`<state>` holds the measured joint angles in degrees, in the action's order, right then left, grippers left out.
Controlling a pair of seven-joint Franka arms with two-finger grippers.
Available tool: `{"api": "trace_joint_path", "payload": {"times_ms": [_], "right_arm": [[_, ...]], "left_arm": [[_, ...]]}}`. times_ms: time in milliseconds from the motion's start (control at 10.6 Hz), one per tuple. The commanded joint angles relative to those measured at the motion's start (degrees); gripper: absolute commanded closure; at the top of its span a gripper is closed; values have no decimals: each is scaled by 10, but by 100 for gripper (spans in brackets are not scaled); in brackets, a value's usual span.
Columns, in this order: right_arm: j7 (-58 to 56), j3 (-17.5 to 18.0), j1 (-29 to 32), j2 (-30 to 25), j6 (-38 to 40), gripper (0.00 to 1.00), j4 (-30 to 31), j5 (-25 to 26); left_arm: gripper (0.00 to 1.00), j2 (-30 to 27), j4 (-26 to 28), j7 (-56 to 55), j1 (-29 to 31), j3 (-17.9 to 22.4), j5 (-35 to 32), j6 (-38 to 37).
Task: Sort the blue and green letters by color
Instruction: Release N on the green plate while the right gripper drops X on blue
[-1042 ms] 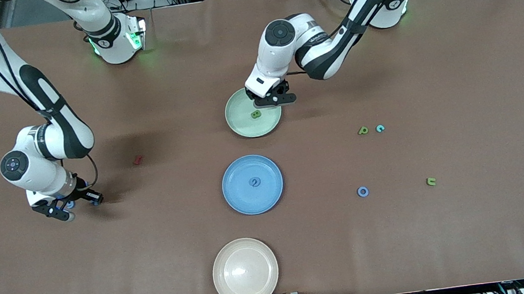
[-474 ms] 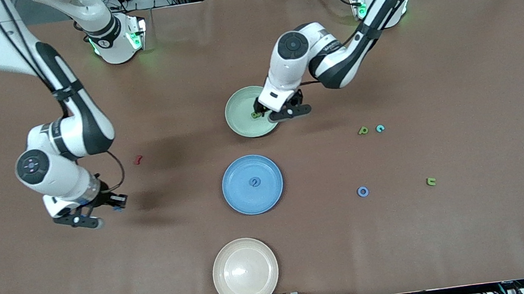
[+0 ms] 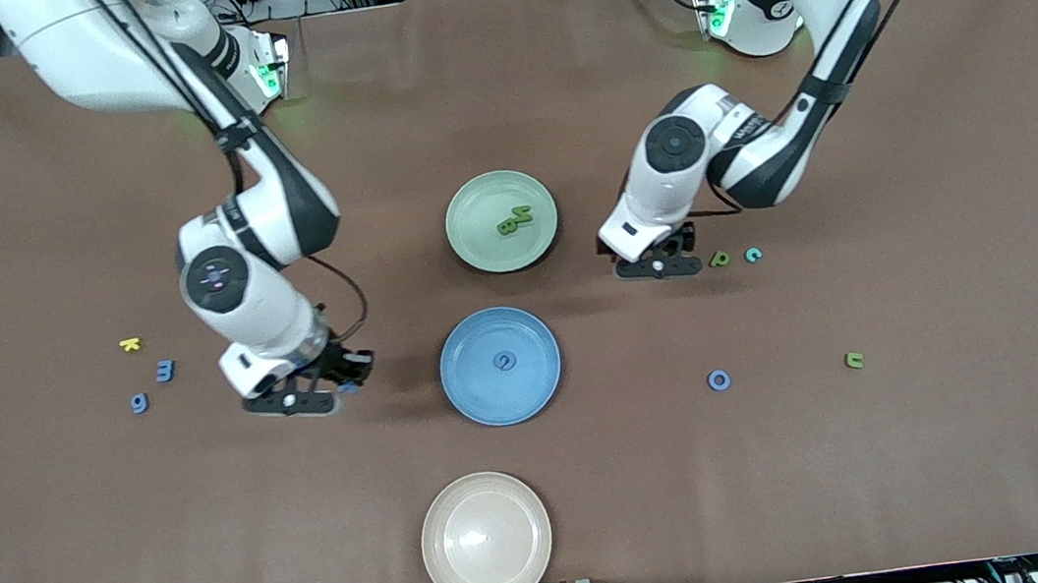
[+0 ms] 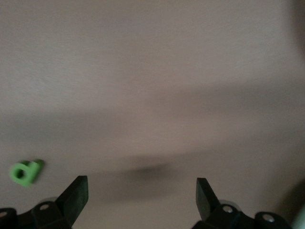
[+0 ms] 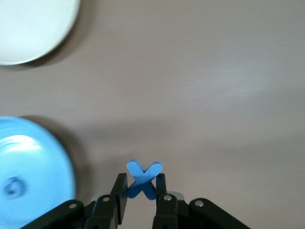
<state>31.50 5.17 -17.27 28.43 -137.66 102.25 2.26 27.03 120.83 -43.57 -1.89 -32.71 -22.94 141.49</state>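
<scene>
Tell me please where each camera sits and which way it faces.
Front view: high across the table, facing both arms, the blue plate and the green plate.
Left wrist view: looks down past the open left pincer at the green P.
Right wrist view: looks down past the right pincer, shut on the blue X.
Shared: blue plate, green P.

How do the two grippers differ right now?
The right gripper is shut on the blue X, while the left gripper is open and holds nothing. The right gripper is over bare table beside the blue plate, toward the right arm's end; the left gripper is over bare table beside the green P, between it and the green plate. Both point down at the table.
</scene>
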Motion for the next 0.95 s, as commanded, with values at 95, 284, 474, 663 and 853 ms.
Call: {"api": "trace_joint_path", "payload": {"times_ms": [95, 284, 474, 663, 853], "right_arm": [[72, -8, -99, 104, 2, 100, -127, -6], [88, -26, -143, 140, 0, 98, -172, -6], [123, -28, -162, 154, -9, 1, -187, -4], [133, -28, -154, 146, 0, 0, -182, -6], [125, -27, -127, 120, 27, 0, -171, -8]], "left_arm": [[0, -43, 62, 195, 65, -10, -32, 3], [0, -51, 70, 241, 78, -10, -32, 4], [0, -51, 71, 267, 90, -10, -32, 5], [0, -43, 75, 314, 130, -12, -33, 23], [0, -34, 78, 331, 145, -12, -33, 38]]}}
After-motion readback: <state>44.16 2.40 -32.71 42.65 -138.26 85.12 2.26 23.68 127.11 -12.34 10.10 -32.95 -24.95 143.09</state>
